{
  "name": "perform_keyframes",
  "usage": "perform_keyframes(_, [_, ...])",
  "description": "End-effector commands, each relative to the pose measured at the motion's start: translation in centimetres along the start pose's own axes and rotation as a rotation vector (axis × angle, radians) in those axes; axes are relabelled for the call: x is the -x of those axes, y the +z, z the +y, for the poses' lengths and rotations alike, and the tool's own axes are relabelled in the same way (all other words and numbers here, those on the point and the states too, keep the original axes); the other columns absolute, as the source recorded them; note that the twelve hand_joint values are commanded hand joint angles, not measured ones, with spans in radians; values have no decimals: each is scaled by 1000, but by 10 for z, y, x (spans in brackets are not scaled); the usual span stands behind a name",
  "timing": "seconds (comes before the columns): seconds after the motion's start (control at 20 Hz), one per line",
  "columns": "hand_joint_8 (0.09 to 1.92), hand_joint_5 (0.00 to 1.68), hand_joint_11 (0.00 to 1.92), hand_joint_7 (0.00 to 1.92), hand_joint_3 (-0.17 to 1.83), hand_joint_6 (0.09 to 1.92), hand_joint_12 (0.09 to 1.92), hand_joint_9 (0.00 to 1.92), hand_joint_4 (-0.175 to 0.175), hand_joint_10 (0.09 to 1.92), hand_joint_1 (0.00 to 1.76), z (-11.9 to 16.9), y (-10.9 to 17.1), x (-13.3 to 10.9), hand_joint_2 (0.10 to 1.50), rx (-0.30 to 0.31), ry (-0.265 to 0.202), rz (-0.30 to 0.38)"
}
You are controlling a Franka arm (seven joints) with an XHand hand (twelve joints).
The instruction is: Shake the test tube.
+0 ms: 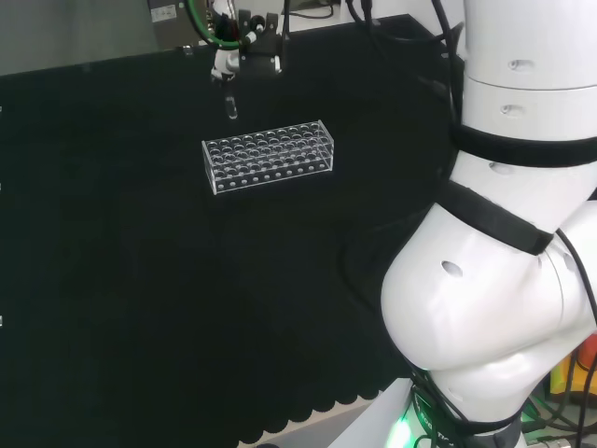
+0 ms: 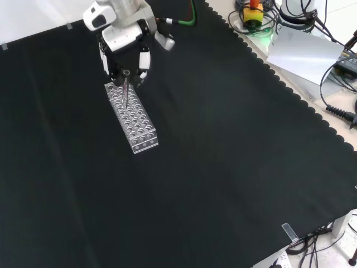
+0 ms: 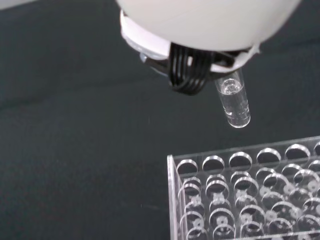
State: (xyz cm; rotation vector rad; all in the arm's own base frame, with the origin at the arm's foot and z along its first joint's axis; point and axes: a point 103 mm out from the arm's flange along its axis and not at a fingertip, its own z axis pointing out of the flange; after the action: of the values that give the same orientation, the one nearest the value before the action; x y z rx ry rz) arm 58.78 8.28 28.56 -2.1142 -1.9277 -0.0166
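Observation:
A clear test tube (image 3: 235,104) hangs upright from the black and white hand (image 2: 125,42), whose fingers are curled round its upper part. In the head view the tube (image 1: 230,107) is held well above the cloth, just behind the far end of a clear plastic rack (image 1: 269,156). From the front the tube (image 2: 126,89) overlaps the far end of the rack (image 2: 135,120). The wrist view shows the tube's rounded bottom in the air, above and beyond the rack's edge (image 3: 240,190). The rack's holes that I can see hold nothing.
Black cloth (image 1: 140,299) covers the bench around the rack. The arm's white links (image 1: 504,280) stand at the right of the head view. Cables, a grey sheet (image 2: 304,53) and a red button box (image 2: 254,11) lie beyond the cloth's scalloped edge in the front view.

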Motion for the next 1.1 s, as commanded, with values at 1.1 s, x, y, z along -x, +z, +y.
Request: perform_keyframes(1.1, [790,1290,1199,1345,514,312,919,1314,-175,524,1430,-54,-23,-109,707,-20,-213,98])
